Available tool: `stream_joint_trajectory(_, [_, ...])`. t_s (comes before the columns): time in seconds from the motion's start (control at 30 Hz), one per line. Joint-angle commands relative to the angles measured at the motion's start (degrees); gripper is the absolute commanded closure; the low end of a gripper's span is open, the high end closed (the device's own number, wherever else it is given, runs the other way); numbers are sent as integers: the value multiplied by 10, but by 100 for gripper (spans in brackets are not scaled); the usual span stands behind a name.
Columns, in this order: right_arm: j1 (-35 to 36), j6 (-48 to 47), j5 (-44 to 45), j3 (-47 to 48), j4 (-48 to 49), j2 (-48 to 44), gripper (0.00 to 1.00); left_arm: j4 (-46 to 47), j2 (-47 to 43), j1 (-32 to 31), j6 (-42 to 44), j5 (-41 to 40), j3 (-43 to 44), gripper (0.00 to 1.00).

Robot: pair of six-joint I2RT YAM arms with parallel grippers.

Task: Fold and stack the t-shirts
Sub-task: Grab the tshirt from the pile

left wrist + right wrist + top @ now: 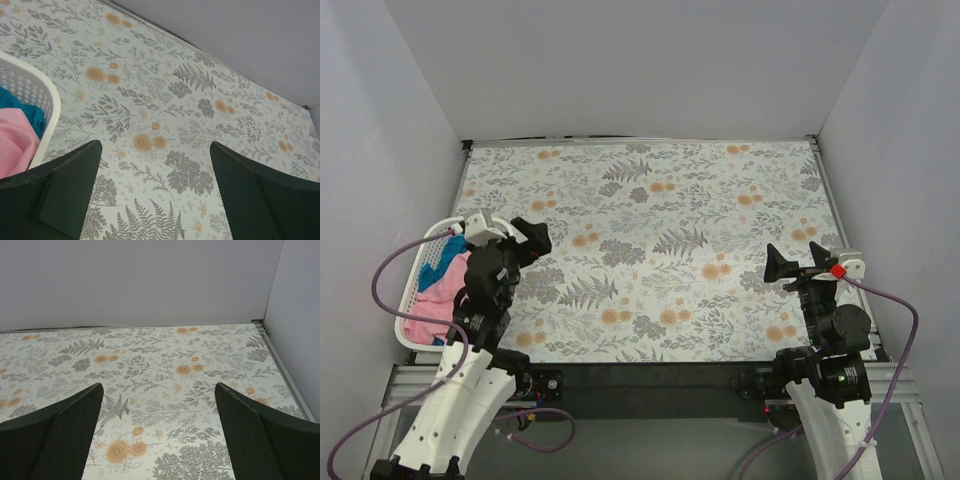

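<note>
The light pink t-shirt [438, 292] and the teal-blue t-shirt [447, 248] lie crumpled together in the white lattice basket [412, 285] at the table's left edge. In the left wrist view the pink shirt [15, 145] and the teal one [22, 109] show behind the basket rim [49, 102] at far left. My left gripper [532, 245] is open and empty, just right of the basket above the tablecloth; it also shows in its own view [155, 150]. My right gripper [795, 262] is open and empty at the near right, far from the shirts, and shows in its own view [159, 390].
A floral tablecloth [660, 240] covers the table. White walls enclose the left, back and right sides. A metal rail [282, 367] runs along the table's right edge. Purple cables loop beside both arms.
</note>
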Motion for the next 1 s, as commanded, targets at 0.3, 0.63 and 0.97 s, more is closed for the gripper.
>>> stream_joint_trajectory(0.3, [40,2,26,-5,12,-113,2,-254,306,75,-78,-106,281,6])
stream_joint_trajectory(0.63, [57,3,38,-4,5,-118,2,-179,369,225,-122,-165,198,16])
stream_joint_trajectory(0.97, [72,1,38,1,-6,-100,2,-121,460,251,-133,-201,134,32])
